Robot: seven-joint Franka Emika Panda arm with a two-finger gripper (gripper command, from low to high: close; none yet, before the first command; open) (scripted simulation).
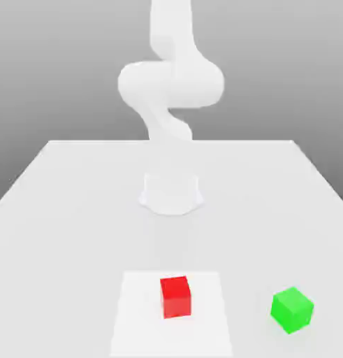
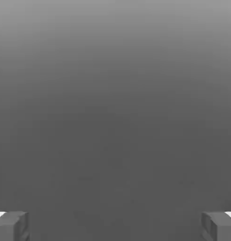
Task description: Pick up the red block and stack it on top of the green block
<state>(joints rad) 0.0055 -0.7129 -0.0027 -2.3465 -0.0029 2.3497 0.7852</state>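
Observation:
The red block (image 1: 175, 296) rests on the white table (image 1: 69, 210) near its front edge, about midway across. To the exterior view's right of it, a block's width or two away, sits the green block (image 1: 293, 309), turned at an angle. The two blocks do not touch. In the hand view my gripper (image 2: 115, 226) is open: its grey fingertips (image 2: 12, 226) stand far apart with nothing between them, against plain grey background. Neither block appears in the hand view.
The white arm (image 1: 170, 84) rises from its round base (image 1: 171, 193) at the table's middle, behind the blocks. A paler square patch (image 1: 139, 314) of tabletop surrounds the red block.

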